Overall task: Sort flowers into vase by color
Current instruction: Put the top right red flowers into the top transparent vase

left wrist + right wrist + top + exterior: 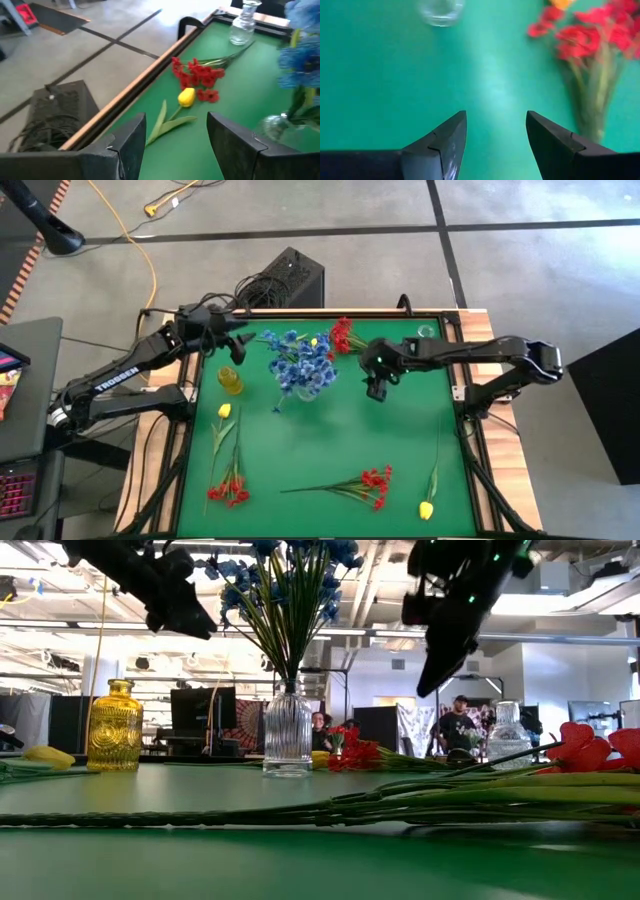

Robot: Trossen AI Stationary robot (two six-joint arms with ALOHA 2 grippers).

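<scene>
Blue flowers (303,363) stand bunched in a clear ribbed vase (287,732) near the upper middle of the high view, on the green table (320,445). Just left of them sits a yellow glass vase (230,380), holding nothing as far as the low view shows. A second clear vase (427,332) stands in the upper right corner of the table. Between it and the blue bunch, red flowers (343,335) lie flat with a yellow bud (186,97) touching or just beside them. Along the lower part of the high view lie more sprigs: a yellow tulip (224,411) and a red sprig (229,490) at lower left, a long red sprig (372,483) at lower centre, and another yellow tulip (427,509) at lower right. The left gripper (240,343) hovers at the upper left of the table, above the yellow vase, its fingers (125,145) about half open and holding nothing. The right gripper (377,391) hangs right of the blue bunch, fingers (551,140) also about half open over bare green, near the red flowers.
</scene>
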